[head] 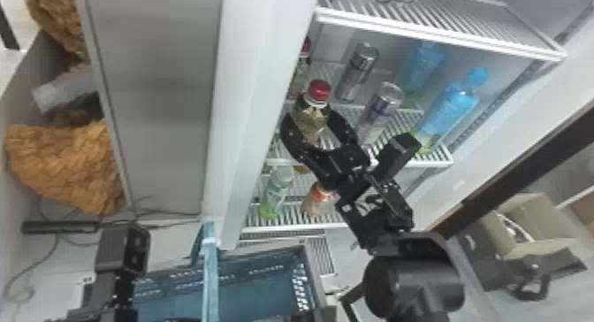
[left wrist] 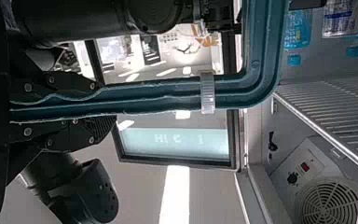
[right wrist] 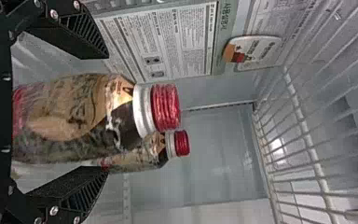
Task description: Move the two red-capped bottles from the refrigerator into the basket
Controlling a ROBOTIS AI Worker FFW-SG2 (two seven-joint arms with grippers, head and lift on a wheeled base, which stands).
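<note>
Refrigerator [head: 256, 78], printed sheet [right wrist: 177, 42], labelled bottle [right wrist: 70, 112]

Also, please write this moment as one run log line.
right gripper: open around front red-capped bottle | left gripper: shut on basket handle | second bottle: behind

Around the flat black right fingers [head: 345, 124], a white wire shelf [head: 420, 30] is spanning above, a white upright wall [head: 252, 91] is closing the left, two silver cans [head: 382, 103] are crowding the right, a red-capped bottle [head: 301, 73] is standing behind, and the open front is leaving passage.
</note>
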